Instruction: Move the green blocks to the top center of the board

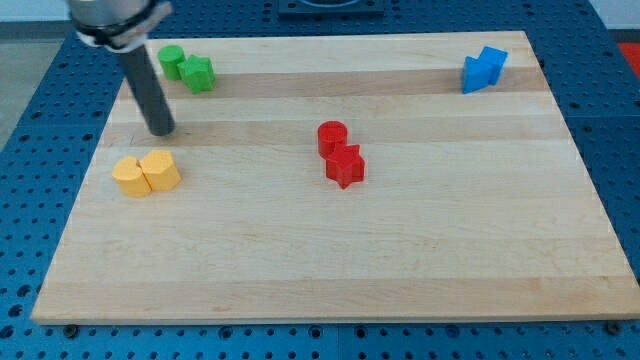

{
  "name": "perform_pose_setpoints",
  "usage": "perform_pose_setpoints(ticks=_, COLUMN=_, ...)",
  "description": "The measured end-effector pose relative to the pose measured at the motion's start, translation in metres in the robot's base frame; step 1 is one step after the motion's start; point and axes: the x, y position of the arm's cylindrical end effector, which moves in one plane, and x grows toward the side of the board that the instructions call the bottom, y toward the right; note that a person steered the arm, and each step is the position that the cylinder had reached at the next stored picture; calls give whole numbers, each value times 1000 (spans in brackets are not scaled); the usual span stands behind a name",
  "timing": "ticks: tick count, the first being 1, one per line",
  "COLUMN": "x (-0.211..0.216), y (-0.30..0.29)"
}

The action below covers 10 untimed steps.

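Your tip sits far left on the bench, near the green cylinder and green star, touching neither; no tool jaws to judge.

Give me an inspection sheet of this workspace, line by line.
Surface: wooden board, flat, on a blue perforated base.
Job's things: green cylinder and green star block, touching, at the view's top left.
Clutter: two yellow blocks at left; red cylinder and red star block at centre; two blue blocks at top right.
Grippers: none; my tip below the green pair, above the yellow blocks.
Cables: nothing seen.
Surroundings: nothing seen.
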Motion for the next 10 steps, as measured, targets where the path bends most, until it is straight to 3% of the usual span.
perform_pose_setpoints(ticks=1, x=0, y=-2)
perform_pose_setpoints(ticks=2, x=-55, y=-14)
perform_pose_setpoints(ticks=4, x=-62, y=-17)
perform_pose_setpoints(ticks=6, x=-95, y=-32)
perform_pose_setpoints(ticks=7, x=-139, y=-32)
perform_pose_setpoints(ticks=8, x=-147, y=-32)
perform_pose_setpoints(ticks=9, x=-171, y=-30)
perform_pose_setpoints(ticks=10, x=-161, y=10)
